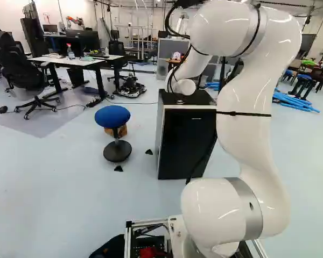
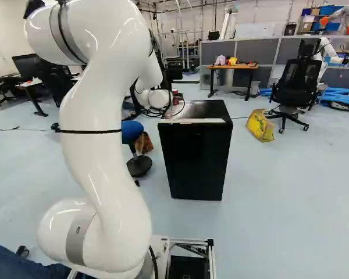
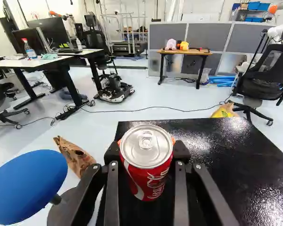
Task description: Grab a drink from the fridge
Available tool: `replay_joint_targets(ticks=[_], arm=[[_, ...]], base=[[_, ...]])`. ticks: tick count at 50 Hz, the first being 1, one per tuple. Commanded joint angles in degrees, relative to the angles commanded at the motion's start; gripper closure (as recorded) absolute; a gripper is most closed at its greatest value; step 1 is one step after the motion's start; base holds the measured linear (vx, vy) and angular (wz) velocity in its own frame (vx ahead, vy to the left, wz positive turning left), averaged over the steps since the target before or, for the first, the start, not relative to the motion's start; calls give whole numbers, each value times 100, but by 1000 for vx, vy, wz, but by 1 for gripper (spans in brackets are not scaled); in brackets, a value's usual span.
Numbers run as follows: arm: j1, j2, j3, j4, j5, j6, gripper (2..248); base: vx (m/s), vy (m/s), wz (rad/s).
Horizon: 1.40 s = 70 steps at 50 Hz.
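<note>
1 blue stool (image 1: pixel 112 116) stands on the floor, with a brown bag (image 3: pixel 74 155) behind its post in the left base view. At the left there, 1 black chair (image 1: pixel 21 72) is near a white desk (image 1: pixel 81 61) bearing a bottle (image 1: pixel 70 52). In the right base view, a wooden desk (image 2: pixel 232 66) before grey partitions (image 2: pixel 256 53) carries 2 toys, 1 pink (image 2: pixel 220 60) and 1 yellow (image 2: pixel 233 61); farther right, a yellow bag (image 2: pixel 260 125) lies near another black chair (image 2: pixel 296 87).
</note>
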Motion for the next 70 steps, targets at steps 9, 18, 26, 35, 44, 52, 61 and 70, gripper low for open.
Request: replay_joint_targets(ticks=[9, 18, 26, 35, 44, 52, 61, 70], arm=[[26, 326, 439, -6, 88, 0, 152], [56, 699, 942, -13, 190, 0, 152], [85, 1056, 1424, -19, 286, 0, 152], [120, 1494, 2014, -28, 405, 0, 152], [156, 1930, 2602, -36, 524, 0, 152], [184, 2285, 3081, -42, 620, 0, 152], [214, 2656, 3581, -49, 721, 0, 152], [240, 2981, 4019, -55, 809, 0, 152]], base=[[0, 0, 0], [0, 0, 0], [0, 0, 0], [0, 0, 0], [0, 0, 0], [0, 0, 0], [0, 0, 0], [0, 0, 0]])
